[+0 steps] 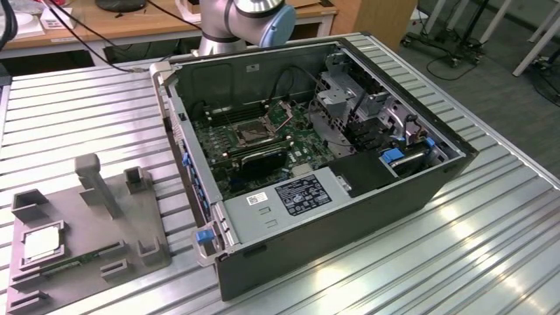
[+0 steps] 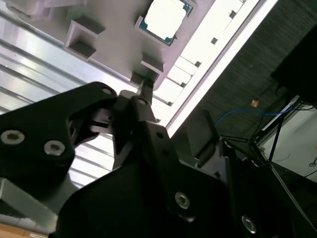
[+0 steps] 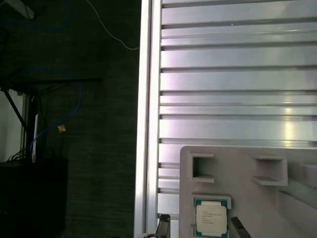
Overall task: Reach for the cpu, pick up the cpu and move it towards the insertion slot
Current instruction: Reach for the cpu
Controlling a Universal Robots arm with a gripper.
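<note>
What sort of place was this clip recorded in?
Probably a robotics lab or workshop: a robot arm stands at a slatted aluminium table holding an opened computer case and a gray tray, with a wooden bench behind.

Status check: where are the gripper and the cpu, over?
Gripper open, empty, off the cpu. Chip lies flat in the gray tray recess. Insertion slot sits apart, inside the open case. Nothing lying over the cpu.
</note>
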